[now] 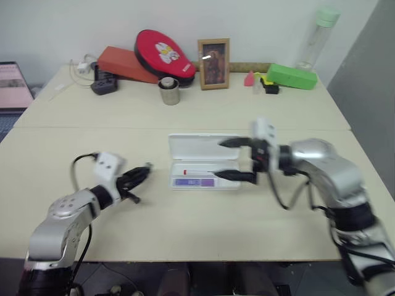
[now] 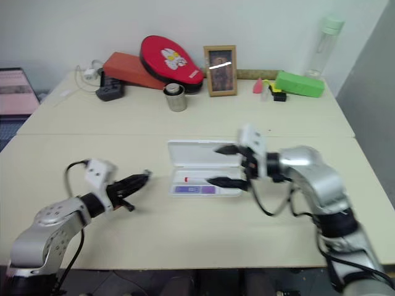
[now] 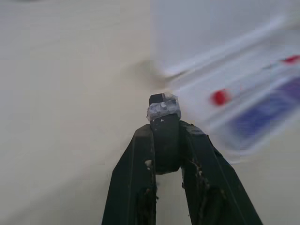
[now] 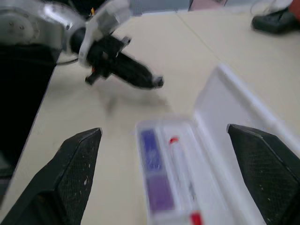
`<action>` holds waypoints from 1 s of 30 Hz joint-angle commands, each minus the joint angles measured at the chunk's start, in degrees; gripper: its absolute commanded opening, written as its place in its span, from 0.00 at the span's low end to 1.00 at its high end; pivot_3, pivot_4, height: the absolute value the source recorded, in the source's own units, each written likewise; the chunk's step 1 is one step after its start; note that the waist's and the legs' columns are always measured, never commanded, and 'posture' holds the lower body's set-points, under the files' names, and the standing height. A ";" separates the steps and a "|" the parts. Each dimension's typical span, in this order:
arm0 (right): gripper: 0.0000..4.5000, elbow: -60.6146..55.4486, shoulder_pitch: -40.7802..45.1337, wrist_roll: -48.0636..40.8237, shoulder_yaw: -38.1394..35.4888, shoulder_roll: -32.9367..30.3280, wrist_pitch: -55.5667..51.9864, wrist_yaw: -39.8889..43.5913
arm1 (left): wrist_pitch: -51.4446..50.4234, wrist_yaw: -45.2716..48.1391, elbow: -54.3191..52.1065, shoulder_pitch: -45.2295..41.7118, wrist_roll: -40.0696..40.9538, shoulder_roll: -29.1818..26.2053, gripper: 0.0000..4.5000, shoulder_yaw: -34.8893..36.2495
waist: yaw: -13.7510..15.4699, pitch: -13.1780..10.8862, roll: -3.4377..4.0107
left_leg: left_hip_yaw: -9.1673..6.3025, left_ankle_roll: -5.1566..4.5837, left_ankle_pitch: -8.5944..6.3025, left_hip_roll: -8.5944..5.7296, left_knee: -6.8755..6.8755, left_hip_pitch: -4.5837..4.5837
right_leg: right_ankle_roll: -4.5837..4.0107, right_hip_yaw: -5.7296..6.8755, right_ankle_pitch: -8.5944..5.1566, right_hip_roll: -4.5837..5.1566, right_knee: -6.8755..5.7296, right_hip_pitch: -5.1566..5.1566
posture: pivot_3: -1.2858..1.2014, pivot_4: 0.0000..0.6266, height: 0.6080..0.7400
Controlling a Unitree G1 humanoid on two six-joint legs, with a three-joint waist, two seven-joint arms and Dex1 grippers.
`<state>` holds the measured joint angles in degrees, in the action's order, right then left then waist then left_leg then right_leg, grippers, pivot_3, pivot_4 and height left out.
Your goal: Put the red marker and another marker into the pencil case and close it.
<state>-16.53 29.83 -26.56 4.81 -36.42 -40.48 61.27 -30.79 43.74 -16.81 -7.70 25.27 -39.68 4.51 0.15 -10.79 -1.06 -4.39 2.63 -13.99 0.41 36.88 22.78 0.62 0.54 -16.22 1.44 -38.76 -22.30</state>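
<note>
The pencil case (image 1: 203, 161) lies open on the desk (image 1: 185, 216) with the red marker (image 1: 199, 172) and purple marker (image 1: 194, 182) inside, so my right tool (image 1: 234, 159) spreads wide beside its lid, probably to close it, while my left tool (image 1: 143, 173) is closed, empty.

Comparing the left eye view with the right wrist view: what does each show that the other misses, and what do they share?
Left eye view alone: the red oval pouch, framed picture, metal cup and lime-green box along the table's far edge.

Right wrist view alone: a close look down between the right pincer's wide-open fingers into the case.

Shared: the open white plastic pencil case holding the red-capped white marker and the purple highlighter, with the shut left pincer beside it.
</note>
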 commanded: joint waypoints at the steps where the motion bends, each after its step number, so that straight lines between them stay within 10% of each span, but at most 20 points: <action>1: 1.00 -5.13 -2.91 -2.07 -3.78 -1.99 -0.78 -1.88 | 1.53 6.89 1.62 -8.94 -1.00 1.00 0.09 -7.81 | -0.27 0.00 -0.01 | 0.04 -0.01 0.00 0.04 0.02 0.01 | 0.00 0.00 0.01 -0.06 -0.02 0.00 | 0.52 0.24 1.00; 10: 1.00 -12.83 -9.97 -4.34 -9.28 -4.04 -3.91 -8.88 | 9.84 18.72 20.32 -28.00 -11.08 7.42 0.09 -23.77 | -1.78 -0.02 -0.02 | 0.15 -0.02 0.00 0.03 0.01 -0.14 | -0.01 0.05 -0.01 -0.47 -0.18 -0.01 | 0.52 0.24 1.00; 27: 1.00 -18.11 -13.46 -7.27 -10.32 -4.19 -6.16 -17.30 | 10.70 22.46 26.61 -31.24 -14.89 12.47 0.09 -25.09 | -1.79 -0.02 -0.03 | 0.12 -0.02 0.00 0.04 0.07 -0.10 | 0.01 0.03 -0.02 -0.41 -0.18 -0.02 | 0.52 0.24 1.00; 30: 1.00 -17.71 -13.08 -7.35 -10.04 -4.24 -6.01 -17.42 | 10.64 22.16 26.61 -31.30 -15.02 12.73 0.26 -24.80 | -1.80 -0.02 -0.03 | 0.13 -0.02 0.00 0.04 0.07 -0.10 | 0.01 0.02 -0.02 -0.41 -0.18 -0.02 | 0.52 0.24 1.00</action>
<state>-32.94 16.34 -32.85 -4.32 -40.07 -47.02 43.92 -20.25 65.86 10.88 -37.82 10.29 -27.20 -21.70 -1.65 -10.81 -1.09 -4.27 2.60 -13.99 0.46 36.94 22.68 0.63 0.57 -16.25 1.03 -38.94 -22.32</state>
